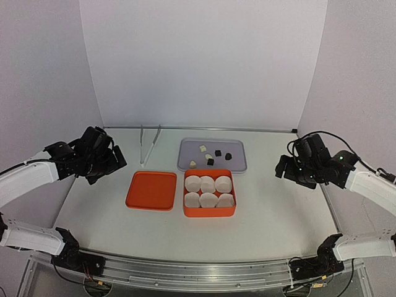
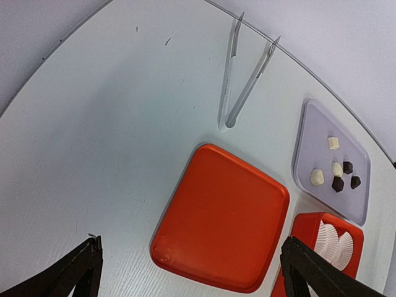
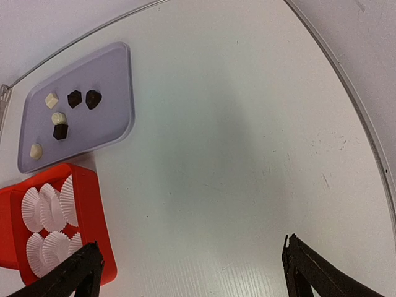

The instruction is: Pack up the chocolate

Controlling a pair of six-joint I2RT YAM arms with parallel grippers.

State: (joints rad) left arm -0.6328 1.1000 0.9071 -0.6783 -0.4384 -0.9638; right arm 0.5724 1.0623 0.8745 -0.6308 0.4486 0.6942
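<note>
Six chocolates, six paper cups, one tray, box, lid, tongs

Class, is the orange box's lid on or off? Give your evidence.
Off. The orange box shows its white paper cups from above, and the lid lies flat on the table beside it.

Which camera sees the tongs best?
The left wrist view: the tongs lie big and whole there, both arms clear. The top view shows them too, but small and far. The right wrist view shows only a bit of them, at its left edge.
</note>
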